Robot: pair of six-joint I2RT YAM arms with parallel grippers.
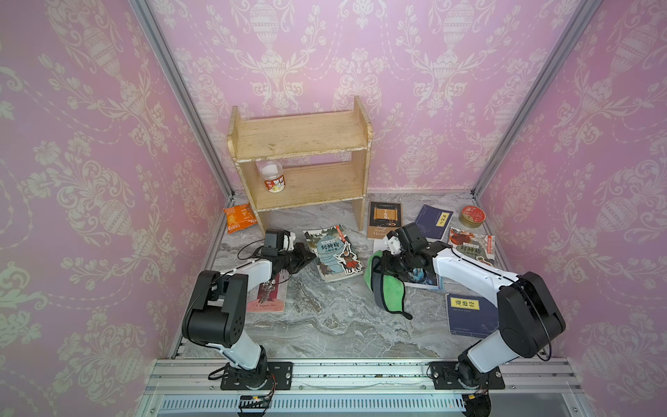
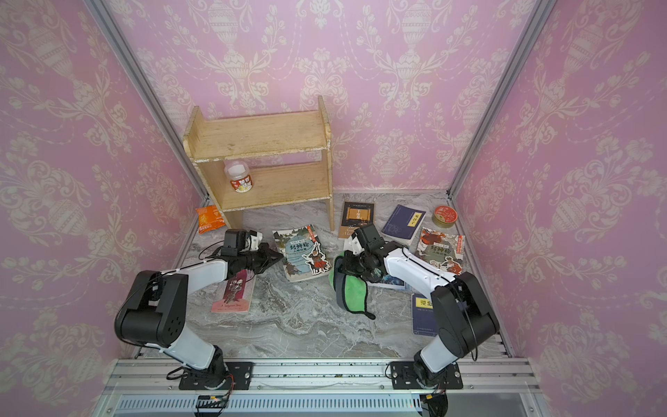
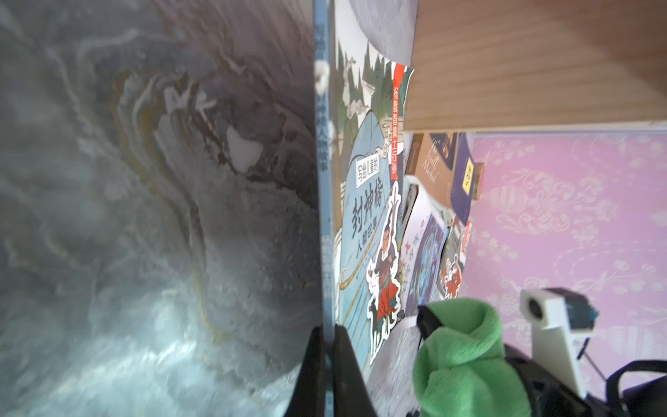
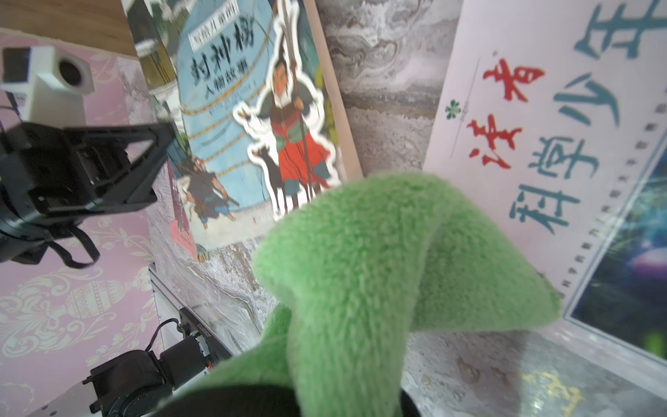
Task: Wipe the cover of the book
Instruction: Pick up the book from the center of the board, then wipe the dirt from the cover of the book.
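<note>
The book [image 1: 334,252] [image 2: 301,252] has a blue illustrated cover with a warrior figure and is tilted up off the marble table, in front of the shelf. My left gripper [image 1: 312,257] [image 3: 326,346] is shut on the book's spine edge at its near left side, one black finger on each face. My right gripper [image 1: 379,265] is shut on a green cloth [image 1: 388,289] [image 4: 379,270], which hangs folded just right of the book without touching its cover. The cloth hides the right fingertips in the right wrist view.
A wooden shelf [image 1: 303,159] with a jar [image 1: 272,177] stands at the back. Around it lie an orange packet [image 1: 240,217], a round tin [image 1: 472,216] and several other books. One is a white magazine [image 1: 422,279] under my right arm, another a pink book [image 1: 269,296] under my left.
</note>
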